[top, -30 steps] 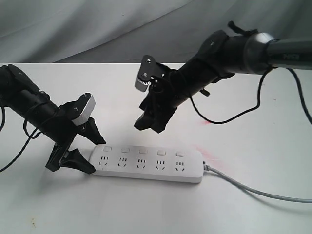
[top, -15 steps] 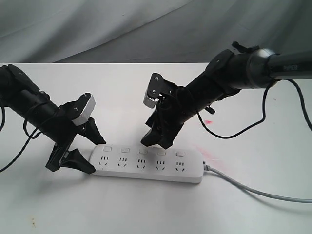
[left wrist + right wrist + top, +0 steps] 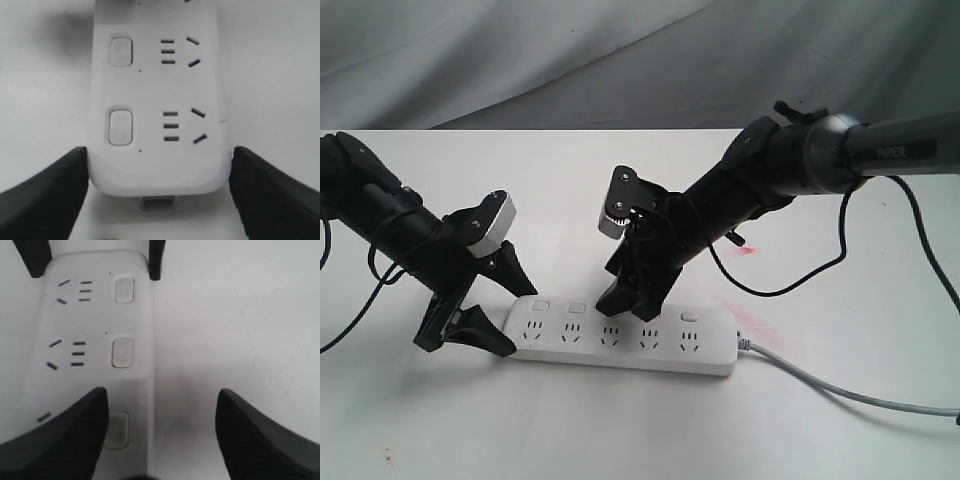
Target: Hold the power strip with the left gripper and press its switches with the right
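Observation:
The white power strip (image 3: 620, 340) lies flat on the table with its cord (image 3: 840, 392) running off right. My left gripper (image 3: 518, 320) has a finger against each long side of the strip's left end (image 3: 155, 170) and is shut on it. The right gripper (image 3: 630, 305) stands open, low over the strip's middle. One finger (image 3: 60, 435) is over the strip beside a switch (image 3: 117, 429), the other finger (image 3: 265, 440) over bare table. Two switches (image 3: 541, 306) show left of it, one to the right; the two beneath it are hidden.
The white table (image 3: 640, 430) carries a faint pink stain (image 3: 745, 250) behind the strip. A grey cloth backdrop (image 3: 520, 60) hangs behind the table's far edge. The right arm's cable (image 3: 790, 280) loops down near the table.
The right gripper has come down and slightly left, from above the strip to just over its middle switches. The left gripper and the strip have stayed still.

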`<action>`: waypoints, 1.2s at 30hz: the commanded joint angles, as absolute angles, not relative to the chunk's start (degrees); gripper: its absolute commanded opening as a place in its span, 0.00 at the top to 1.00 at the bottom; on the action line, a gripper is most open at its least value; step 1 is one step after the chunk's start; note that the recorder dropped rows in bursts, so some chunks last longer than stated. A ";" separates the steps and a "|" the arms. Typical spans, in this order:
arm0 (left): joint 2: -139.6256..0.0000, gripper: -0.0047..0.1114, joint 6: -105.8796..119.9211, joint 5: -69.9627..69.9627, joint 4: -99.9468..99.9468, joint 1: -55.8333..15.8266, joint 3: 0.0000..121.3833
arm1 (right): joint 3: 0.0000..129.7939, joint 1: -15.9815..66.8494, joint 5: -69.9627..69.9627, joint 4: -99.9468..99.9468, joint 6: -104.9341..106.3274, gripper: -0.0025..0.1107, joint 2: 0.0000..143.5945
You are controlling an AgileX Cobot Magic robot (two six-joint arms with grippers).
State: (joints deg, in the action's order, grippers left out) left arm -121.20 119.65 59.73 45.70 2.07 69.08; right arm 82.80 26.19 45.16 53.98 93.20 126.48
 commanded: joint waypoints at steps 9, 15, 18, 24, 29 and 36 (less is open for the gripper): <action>-121.38 0.94 119.97 60.02 45.59 1.79 69.32 | 82.48 26.10 41.95 52.93 93.31 0.47 126.43; -121.38 0.94 119.97 60.02 45.59 1.79 69.32 | 82.48 26.10 42.21 51.18 92.07 0.47 126.27; -121.38 0.94 119.97 60.02 45.59 1.79 69.32 | 82.48 26.10 42.84 52.59 92.07 0.47 125.58; -121.38 0.94 119.97 60.02 45.59 1.79 69.32 | 82.48 26.10 42.45 52.84 92.49 0.47 124.92; -121.38 0.94 119.97 60.02 45.59 1.79 69.32 | 82.48 26.10 42.08 51.52 92.32 0.47 126.27; -121.38 0.94 119.97 60.02 45.59 1.79 69.32 | 82.33 26.10 42.84 49.06 90.81 0.47 127.40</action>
State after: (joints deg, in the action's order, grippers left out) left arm -121.20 119.65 59.63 45.91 2.07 69.08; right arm 82.80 26.23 42.41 52.19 90.97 126.47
